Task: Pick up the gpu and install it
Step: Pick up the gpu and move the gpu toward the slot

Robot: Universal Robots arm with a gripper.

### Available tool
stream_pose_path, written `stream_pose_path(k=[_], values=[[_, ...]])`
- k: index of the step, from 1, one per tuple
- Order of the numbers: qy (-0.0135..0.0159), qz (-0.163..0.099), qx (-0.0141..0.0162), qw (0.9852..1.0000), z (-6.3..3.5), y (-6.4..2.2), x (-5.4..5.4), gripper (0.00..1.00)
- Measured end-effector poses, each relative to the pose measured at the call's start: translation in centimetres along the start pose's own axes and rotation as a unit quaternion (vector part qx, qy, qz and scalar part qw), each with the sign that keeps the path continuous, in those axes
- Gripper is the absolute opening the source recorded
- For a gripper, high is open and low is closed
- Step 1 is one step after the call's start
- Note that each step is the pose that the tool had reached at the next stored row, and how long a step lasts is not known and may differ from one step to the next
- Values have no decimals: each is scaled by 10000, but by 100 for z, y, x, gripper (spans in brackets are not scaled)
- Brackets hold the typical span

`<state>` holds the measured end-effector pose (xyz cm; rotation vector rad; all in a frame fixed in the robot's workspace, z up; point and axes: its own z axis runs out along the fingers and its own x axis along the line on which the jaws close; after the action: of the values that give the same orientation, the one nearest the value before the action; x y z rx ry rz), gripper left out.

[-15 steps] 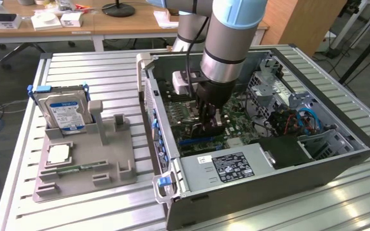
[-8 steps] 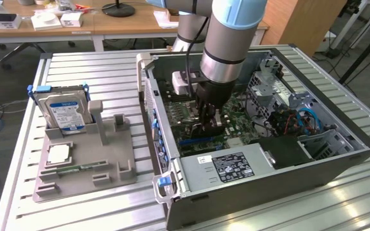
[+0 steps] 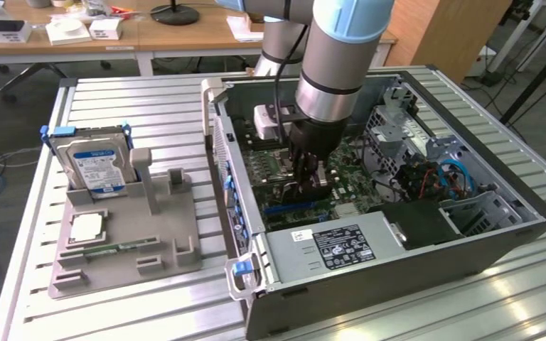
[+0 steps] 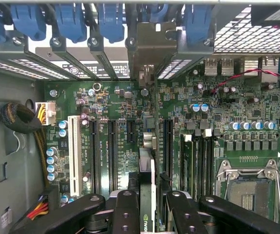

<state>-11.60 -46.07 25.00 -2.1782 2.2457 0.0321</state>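
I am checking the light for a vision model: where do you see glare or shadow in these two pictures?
Exterior view: bright glare on the metal table near the computer case, whose inside lies in shade. Wrist view: the green board is evenly lit; the vent grille looks washed out.

Inside the open case [image 3: 425,277], my gripper [image 4: 149,197], clamped on the gpu [image 4: 147,170], has clear air straight above the motherboard [image 4: 120,141]. A row of blue latches [image 4: 111,22] and slot covers [image 4: 81,63] walls one motherboard edge. A cable bundle [image 4: 18,119] crowds another, and the drive cage [image 3: 401,121] and power supply [image 3: 344,245] stand beyond the rest.
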Motion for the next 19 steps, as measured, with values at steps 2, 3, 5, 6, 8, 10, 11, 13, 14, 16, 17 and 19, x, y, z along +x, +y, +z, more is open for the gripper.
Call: stream_pose_path(k=[2, 3, 5, 6, 8, 10, 11, 13, 14, 16, 17, 19], values=[[1, 0, -1, 10000, -3, 0, 0, 26], [1, 0, -1, 10000, -3, 0, 0, 26], [1, 0, 1, 10000, -3, 1, 0, 26], [1, 0, 1, 10000, -3, 1, 0, 26], [1, -8, 1, 10000, -2, 1, 0, 26], [1, -9, 1, 10000, -2, 1, 0, 26], [1, -12, 1, 10000, -2, 1, 1, 26], [1, -20, 1, 10000, -2, 2, 0, 26], [1, -22, 1, 10000, -2, 2, 0, 26], [1, -36, 0, 10000, -2, 2, 0, 26], [1, -41, 0, 10000, -2, 2, 0, 26], [1, -53, 0, 10000, -2, 2, 0, 26]])
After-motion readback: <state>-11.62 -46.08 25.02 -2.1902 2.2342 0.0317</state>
